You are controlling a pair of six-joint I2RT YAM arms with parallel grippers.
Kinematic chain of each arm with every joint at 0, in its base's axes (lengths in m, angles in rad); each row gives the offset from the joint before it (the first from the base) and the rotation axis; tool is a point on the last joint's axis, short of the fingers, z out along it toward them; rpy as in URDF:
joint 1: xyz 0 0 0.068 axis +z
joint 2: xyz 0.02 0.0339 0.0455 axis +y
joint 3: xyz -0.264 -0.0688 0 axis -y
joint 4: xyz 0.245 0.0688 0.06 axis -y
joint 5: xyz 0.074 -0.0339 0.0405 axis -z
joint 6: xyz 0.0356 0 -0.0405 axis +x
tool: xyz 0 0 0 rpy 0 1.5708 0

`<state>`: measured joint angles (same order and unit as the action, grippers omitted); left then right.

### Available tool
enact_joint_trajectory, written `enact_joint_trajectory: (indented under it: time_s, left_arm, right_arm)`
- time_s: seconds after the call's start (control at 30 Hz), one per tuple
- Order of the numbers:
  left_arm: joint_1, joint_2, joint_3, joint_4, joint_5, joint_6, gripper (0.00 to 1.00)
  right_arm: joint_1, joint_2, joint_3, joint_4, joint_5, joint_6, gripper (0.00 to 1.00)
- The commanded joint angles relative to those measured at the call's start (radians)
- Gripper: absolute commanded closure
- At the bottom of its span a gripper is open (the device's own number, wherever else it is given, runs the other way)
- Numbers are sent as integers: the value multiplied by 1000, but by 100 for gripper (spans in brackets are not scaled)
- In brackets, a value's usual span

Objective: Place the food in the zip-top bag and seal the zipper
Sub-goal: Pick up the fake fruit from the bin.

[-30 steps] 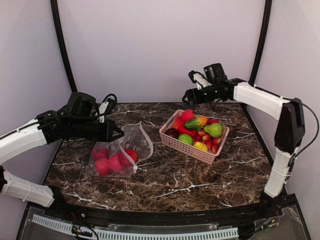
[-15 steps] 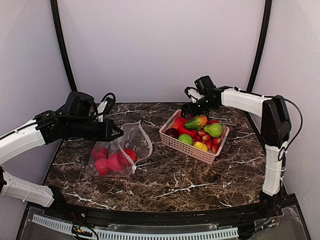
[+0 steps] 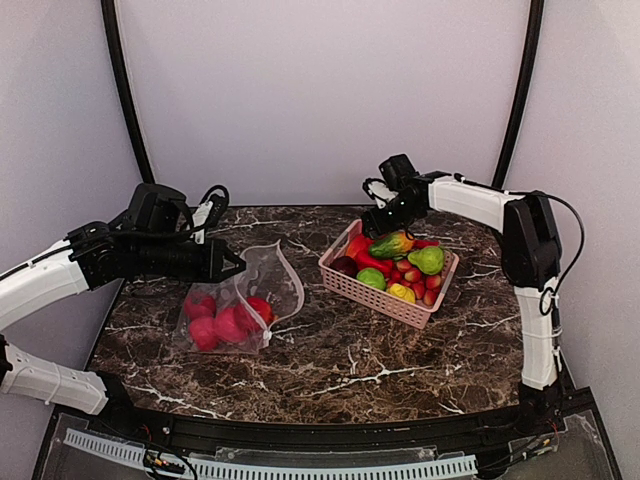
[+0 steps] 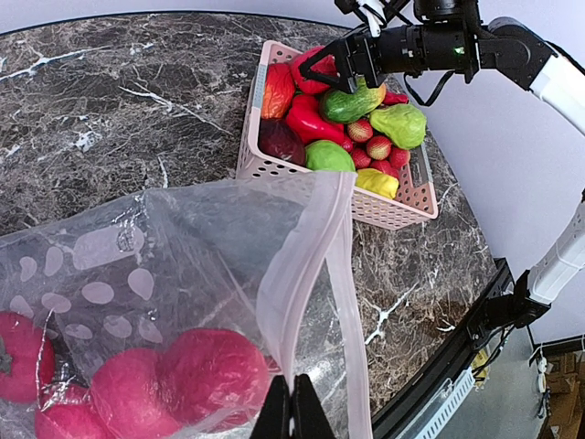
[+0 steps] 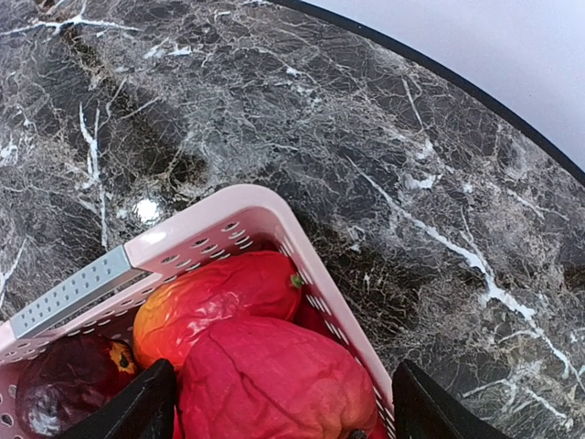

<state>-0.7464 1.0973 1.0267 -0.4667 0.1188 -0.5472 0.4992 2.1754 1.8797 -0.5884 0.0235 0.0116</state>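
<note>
The left gripper (image 3: 238, 268) has its jaws pressed together on the mouth edge of the bag (image 3: 262, 282), holding that edge up off the tabletop (image 3: 400, 365). The bag lies near the tabletop's left edge. It is clear and crumpled, printed with whitish dots, and its mouth gapes toward the right. The zipper (image 4: 315, 265) is a pale pinkish strip curving along the open mouth, unsealed. Inside the bag, at its low left end, sit four or so glossy red fruits (image 3: 225, 320), round and bunched together.

Right of the bag, toward the far right corner, stands a pink basket (image 3: 375, 295) heaped with red, green and yellow pieces. The right gripper (image 5: 283, 407) hangs over the basket's far left corner, its jaws apart on either side of a large red fruit (image 5: 274, 366); whether they touch it I cannot tell.
</note>
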Motion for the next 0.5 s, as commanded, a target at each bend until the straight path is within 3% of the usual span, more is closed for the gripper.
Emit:
enact_joint_trajectory:
  time_s: [0.0, 0.3, 0.47]
  left_arm:
    - [-1, -18, -11, -6, -4, -3, 99]
    - [0, -20, -12, -7, -7, -3, 99]
    - [0, -26, -11, -9, -10, -3, 99]
  right_arm:
    - [1, 29, 43, -37, 13, -33, 23]
    - [1, 22, 43, -35, 15, -27, 44]
    - [0, 6, 43, -28, 9, -17, 45]
